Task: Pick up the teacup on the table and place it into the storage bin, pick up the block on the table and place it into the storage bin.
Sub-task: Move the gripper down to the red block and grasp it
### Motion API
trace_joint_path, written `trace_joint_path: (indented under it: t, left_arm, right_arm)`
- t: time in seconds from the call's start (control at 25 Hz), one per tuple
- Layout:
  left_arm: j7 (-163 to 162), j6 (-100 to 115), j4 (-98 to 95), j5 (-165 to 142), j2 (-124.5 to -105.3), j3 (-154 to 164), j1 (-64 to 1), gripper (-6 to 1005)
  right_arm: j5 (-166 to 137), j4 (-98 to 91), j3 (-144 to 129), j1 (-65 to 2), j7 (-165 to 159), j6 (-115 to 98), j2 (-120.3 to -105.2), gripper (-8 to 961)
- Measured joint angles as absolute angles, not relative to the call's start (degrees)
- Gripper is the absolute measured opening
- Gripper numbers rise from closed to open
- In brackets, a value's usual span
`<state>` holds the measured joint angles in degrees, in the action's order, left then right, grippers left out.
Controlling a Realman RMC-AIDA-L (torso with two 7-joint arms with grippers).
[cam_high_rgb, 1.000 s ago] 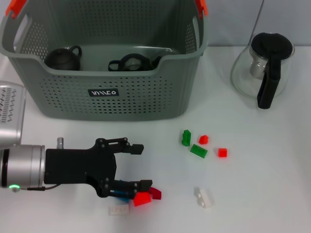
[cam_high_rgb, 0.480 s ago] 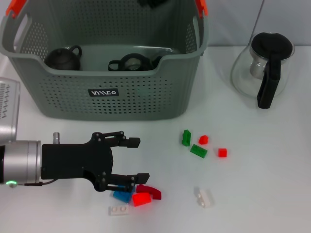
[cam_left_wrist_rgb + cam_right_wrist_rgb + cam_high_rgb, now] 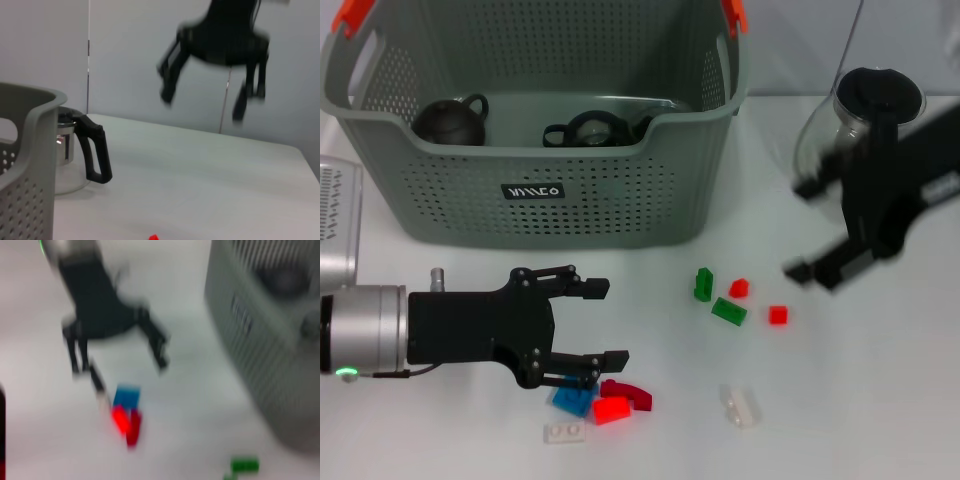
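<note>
The storage bin (image 3: pixel 560 215), a grey-green perforated basket with orange clips, stands at the back left. Two dark teaware pieces (image 3: pixel 450 120) (image 3: pixel 588 130) lie inside it; no teacup shows on the table. My left gripper (image 3: pixel 605 324) is open and empty, low over the table in front of the bin. Its lower finger is just behind a cluster of blocks: blue (image 3: pixel 570 401), red (image 3: pixel 612 409), dark red (image 3: pixel 628 393). My right gripper (image 3: pixel 798 230) is open, empty and blurred, in the air at the right. The left wrist view shows it aloft (image 3: pixel 205 100).
A glass pot with a black handle (image 3: pixel 865 120) stands back right, partly behind my right arm. Green blocks (image 3: pixel 703 283) (image 3: pixel 728 311), red blocks (image 3: pixel 739 288) (image 3: pixel 778 314) and white blocks (image 3: pixel 740 405) (image 3: pixel 563 432) are scattered on the white table (image 3: pixel 880 400).
My right gripper has swung from above the bin's back rim into view at the right. My left gripper has barely moved.
</note>
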<state>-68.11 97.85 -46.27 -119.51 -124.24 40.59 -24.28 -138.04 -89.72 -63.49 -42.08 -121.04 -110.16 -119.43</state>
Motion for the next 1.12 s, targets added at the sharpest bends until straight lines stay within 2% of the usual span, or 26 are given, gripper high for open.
trace_joint_path:
  t: [0.12, 0.72, 1.12]
  left_arm:
    - [-68.11, 97.86, -46.02, -119.41, -124.32, 40.59, -24.31, 847]
    - [-68.11, 98.02, -45.79, -118.88, -124.37, 39.23, -24.03, 848]
    - [-68.11, 97.88, -45.56, -118.88, -124.37, 39.2, -23.94, 847]
  right_arm:
    - [-144.79, -85.49, -68.11, -41.23, -119.35, -108.39, -120.25, 946]
    - [-150.44, -57.72, -74.03, -46.88, -118.66, -85.97, -120.22, 893]
    - [-150.51, -50.02, -79.29, -48.78, -119.33, -76.87, -120.37, 842]
